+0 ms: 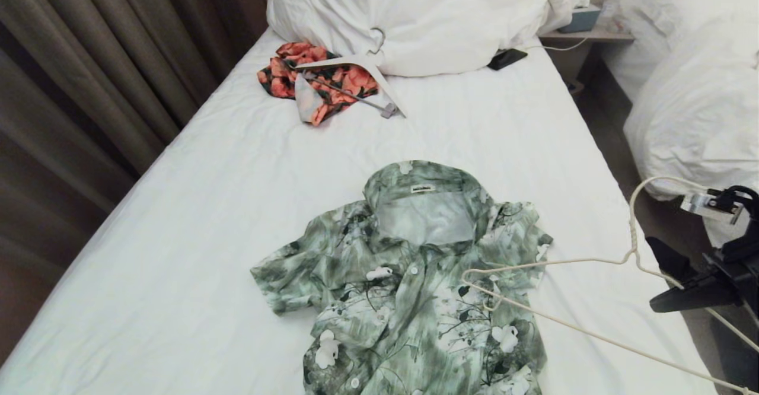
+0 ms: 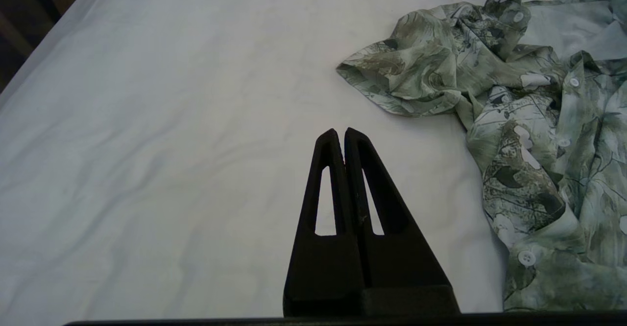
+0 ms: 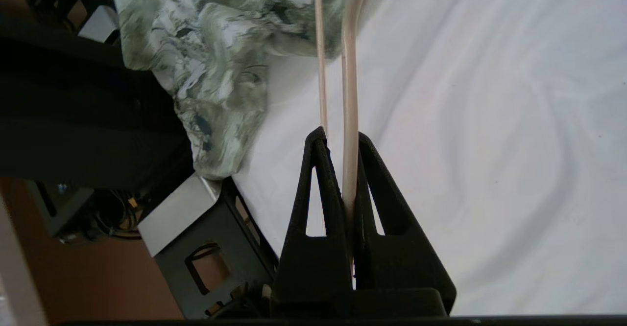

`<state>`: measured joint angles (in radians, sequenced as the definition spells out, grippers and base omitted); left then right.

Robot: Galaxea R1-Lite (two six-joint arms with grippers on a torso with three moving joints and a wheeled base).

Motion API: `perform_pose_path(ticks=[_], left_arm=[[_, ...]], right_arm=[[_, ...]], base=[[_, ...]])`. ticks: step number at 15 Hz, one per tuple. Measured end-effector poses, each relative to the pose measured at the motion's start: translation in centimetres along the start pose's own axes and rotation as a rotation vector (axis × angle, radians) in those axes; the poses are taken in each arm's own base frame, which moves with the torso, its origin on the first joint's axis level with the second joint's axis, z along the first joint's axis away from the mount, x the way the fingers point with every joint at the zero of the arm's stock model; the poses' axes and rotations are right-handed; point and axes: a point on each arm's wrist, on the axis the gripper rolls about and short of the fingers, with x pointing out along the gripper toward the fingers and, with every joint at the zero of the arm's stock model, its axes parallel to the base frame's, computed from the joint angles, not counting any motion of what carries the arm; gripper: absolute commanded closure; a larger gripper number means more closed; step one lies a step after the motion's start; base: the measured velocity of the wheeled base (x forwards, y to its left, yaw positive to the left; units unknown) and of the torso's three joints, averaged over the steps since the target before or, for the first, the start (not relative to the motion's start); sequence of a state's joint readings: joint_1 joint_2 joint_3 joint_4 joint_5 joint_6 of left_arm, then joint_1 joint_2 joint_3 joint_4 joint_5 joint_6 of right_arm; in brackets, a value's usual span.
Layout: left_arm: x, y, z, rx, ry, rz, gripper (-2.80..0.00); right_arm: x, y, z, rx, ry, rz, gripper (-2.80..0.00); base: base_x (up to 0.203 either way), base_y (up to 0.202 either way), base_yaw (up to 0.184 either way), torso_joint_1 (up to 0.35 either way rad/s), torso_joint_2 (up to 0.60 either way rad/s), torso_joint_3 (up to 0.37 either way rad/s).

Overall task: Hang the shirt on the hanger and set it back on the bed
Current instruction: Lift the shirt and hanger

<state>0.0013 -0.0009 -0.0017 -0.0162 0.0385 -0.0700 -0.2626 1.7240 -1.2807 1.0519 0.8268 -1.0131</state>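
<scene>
The green leafy shirt [image 1: 415, 282] lies crumpled on the bed [image 1: 207, 205], collar toward the pillows and front buttoned. At the bed's right edge, my right gripper [image 1: 655, 273] is shut on the thin cream hanger [image 1: 563, 261]. The hanger's far shoulder tip reaches over the shirt's chest and its hook [image 1: 635, 205] points toward the pillows. In the right wrist view the hanger [image 3: 350, 96] runs between the closed fingers of the right gripper [image 3: 339, 137] toward the shirt [image 3: 205, 61]. My left gripper [image 2: 341, 131] is shut and empty above bare sheet, short of the shirt's sleeve [image 2: 406, 76]; the head view does not show it.
An orange-and-black garment [image 1: 320, 80] with a thicker white clip hanger [image 1: 367, 66] lies near the pillows [image 1: 427, 15]. A dark phone [image 1: 507, 58] sits beside them. A second bed with a bulky duvet [image 1: 694, 86] stands to the right, curtains [image 1: 89, 75] to the left.
</scene>
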Motion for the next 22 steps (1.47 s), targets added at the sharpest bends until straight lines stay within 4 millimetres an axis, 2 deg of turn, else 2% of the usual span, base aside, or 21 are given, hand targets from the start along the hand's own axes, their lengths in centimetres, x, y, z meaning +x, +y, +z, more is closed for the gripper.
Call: perform_pose_path(ticks=[4, 12, 14, 17, 19, 22], left_arm=[[0.0, 0.0, 0.0, 0.0, 0.0, 0.0, 0.0], [0.0, 0.0, 0.0, 0.0, 0.0, 0.001, 0.0], [0.0, 0.0, 0.0, 0.0, 0.0, 0.0, 0.0], [0.0, 0.0, 0.0, 0.0, 0.0, 0.0, 0.0], [0.0, 0.0, 0.0, 0.0, 0.0, 0.0, 0.0], [0.0, 0.0, -0.1, 0.042, 0.006, -0.008, 0.0]], right_arm=[[-1.0, 3.3, -1.0, -0.078, -0.055, 0.0, 0.0], [-3.3, 7.9, -2.5, -0.149, -0.375, 0.044, 0.0], [-3.6, 8.2, -3.2, -0.129, -0.458, 0.06, 0.0], [-3.8, 8.1, -3.3, -0.165, -0.482, 0.027, 0.0], [-3.8, 7.5, -3.1, -0.238, -0.497, -0.011, 0.0], [-3.5, 5.5, -2.2, -0.379, -0.51, -0.071, 0.0]], base=[[0.0, 0.0, 0.0, 0.0, 0.0, 0.0], [0.0, 0.0, 0.0, 0.0, 0.0, 0.0], [0.0, 0.0, 0.0, 0.0, 0.0, 0.0], [0.0, 0.0, 0.0, 0.0, 0.0, 0.0], [0.0, 0.0, 0.0, 0.0, 0.0, 0.0], [0.0, 0.0, 0.0, 0.0, 0.0, 0.0]])
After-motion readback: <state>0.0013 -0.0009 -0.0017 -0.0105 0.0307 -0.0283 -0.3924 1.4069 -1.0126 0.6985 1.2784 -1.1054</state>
